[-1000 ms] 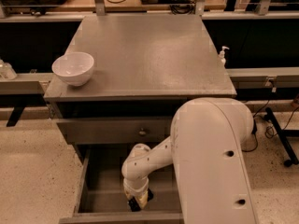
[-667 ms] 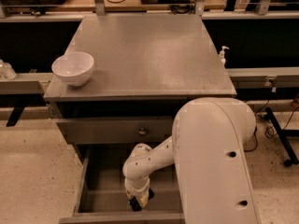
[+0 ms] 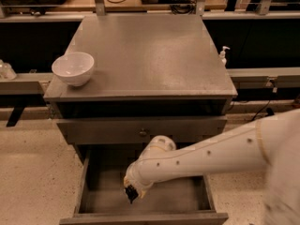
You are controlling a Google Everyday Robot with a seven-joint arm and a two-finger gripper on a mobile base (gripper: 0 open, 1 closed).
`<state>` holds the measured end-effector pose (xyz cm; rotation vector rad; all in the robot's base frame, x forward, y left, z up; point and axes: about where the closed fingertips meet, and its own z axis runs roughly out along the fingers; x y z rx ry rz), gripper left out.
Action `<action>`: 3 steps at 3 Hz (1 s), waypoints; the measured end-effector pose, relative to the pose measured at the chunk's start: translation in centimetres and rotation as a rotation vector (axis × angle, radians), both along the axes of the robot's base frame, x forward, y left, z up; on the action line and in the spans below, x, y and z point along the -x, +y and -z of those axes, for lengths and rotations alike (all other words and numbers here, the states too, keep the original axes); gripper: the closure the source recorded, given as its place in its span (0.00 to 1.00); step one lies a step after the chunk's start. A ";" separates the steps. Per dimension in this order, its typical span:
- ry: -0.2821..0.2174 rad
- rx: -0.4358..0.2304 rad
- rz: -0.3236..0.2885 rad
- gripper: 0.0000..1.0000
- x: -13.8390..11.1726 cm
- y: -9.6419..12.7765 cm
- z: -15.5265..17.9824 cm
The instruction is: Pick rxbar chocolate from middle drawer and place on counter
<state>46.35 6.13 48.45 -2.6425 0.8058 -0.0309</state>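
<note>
The middle drawer [image 3: 89, 182] is pulled open below the cabinet, and its grey floor shows. My gripper [image 3: 131, 194] hangs inside it, left of centre, well above the floor, on the white arm that reaches in from the right. It is shut, and its black fingers are mostly hidden by the wrist. No bar shows on the drawer floor. The counter [image 3: 145, 55] is the broad grey top above.
A white bowl [image 3: 73, 68] stands at the counter's front left corner. The shallower drawer front with a small knob [image 3: 143, 133] is closed above the open drawer. A small white pump bottle [image 3: 223, 55] stands off the right edge. My white arm [image 3: 220, 153] covers the right side.
The gripper has shifted slightly left and well up inside the drawer. The arm's bulky body, which covered the lower right, now stretches out to the right, uncovering more of the drawer.
</note>
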 end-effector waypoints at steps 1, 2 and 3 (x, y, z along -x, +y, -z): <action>-0.097 -0.065 0.015 1.00 0.3 -1.4 -6.3; -0.137 -0.105 0.029 1.00 -0.9 -1.7 -12.3; -0.173 -0.068 -0.008 1.00 -2.7 -2.9 -19.5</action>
